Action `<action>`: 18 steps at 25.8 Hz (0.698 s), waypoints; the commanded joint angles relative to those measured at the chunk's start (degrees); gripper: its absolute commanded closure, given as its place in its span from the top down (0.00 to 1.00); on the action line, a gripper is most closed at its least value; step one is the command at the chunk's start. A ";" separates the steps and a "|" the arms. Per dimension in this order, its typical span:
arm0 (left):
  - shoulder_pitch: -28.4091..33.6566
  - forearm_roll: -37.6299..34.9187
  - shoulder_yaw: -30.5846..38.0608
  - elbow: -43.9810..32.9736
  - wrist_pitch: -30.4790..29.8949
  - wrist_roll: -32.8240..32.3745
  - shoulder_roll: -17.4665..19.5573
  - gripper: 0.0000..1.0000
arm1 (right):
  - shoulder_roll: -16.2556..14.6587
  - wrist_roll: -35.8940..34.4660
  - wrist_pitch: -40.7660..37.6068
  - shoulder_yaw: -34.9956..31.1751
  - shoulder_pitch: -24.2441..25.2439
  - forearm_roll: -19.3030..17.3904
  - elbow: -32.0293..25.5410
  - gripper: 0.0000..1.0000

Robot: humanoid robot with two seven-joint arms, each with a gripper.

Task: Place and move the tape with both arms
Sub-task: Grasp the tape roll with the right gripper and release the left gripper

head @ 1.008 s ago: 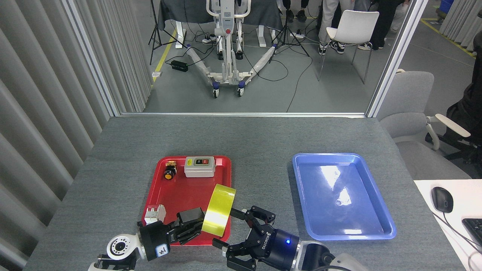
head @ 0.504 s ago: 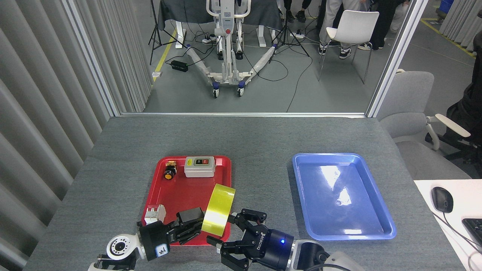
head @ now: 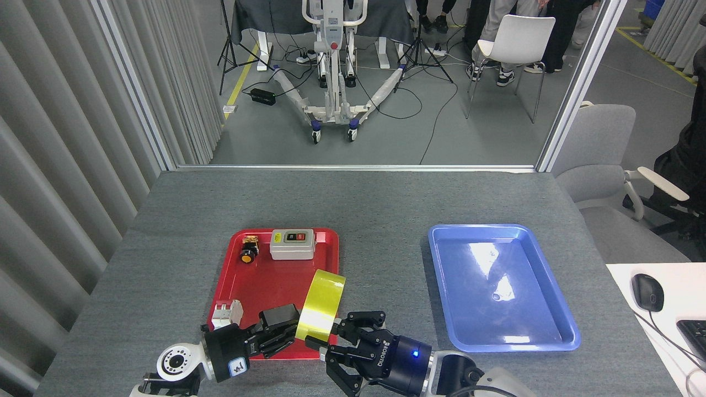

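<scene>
Grey felt covers your table (head: pixel 353 204), with a red tray (head: pixel 265 286) left of centre and a blue tray (head: pixel 499 286) to the right. Your tape (head: pixel 321 300) is lifted over the red tray's near right corner, standing on edge and leaning, its broad yellow band facing you. The roll's hole axis runs roughly left to right, so the two flat faces point at your two grippers. Your left gripper (head: pixel 284 331) has its fingers clamped on the tape from the left side. Your right gripper (head: pixel 345 336) sits just beside the tape's lower right edge with its fingers spread; you can't tell from here whether a fingertip already touches.

Expect the roll to be light and stiff, but the glossy outer wrap looks slick, so a pinch on the band alone could slide. Judging by the pose, a better hold for your right gripper is across the rim, one finger inside the core and the others on the outer band, before the left lets go
</scene>
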 commanded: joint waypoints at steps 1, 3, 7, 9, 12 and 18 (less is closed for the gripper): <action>0.00 -0.01 0.09 0.00 -0.02 0.04 -0.12 0.00 | -0.02 -0.02 -0.11 0.01 0.17 0.00 0.00 0.37; -0.09 -0.09 0.09 0.00 -0.02 0.13 -0.12 0.00 | -0.02 -0.10 -0.11 0.01 0.17 0.00 0.00 0.36; -0.70 -0.80 0.09 0.44 -0.02 0.13 -0.03 0.00 | -0.11 -0.10 -0.20 0.01 0.17 0.00 0.00 0.33; -0.79 -1.06 0.09 0.88 -0.11 0.13 -0.12 0.00 | -0.11 -0.10 -0.20 0.01 0.17 0.00 0.00 0.32; -1.23 -1.15 0.09 1.05 -0.28 0.31 0.06 0.01 | -0.02 -0.10 -0.64 0.01 0.08 0.00 0.00 0.31; -1.32 -2.64 0.17 1.85 -0.55 0.57 -0.12 0.25 | 0.07 -0.10 -0.82 0.01 0.08 0.00 0.00 0.30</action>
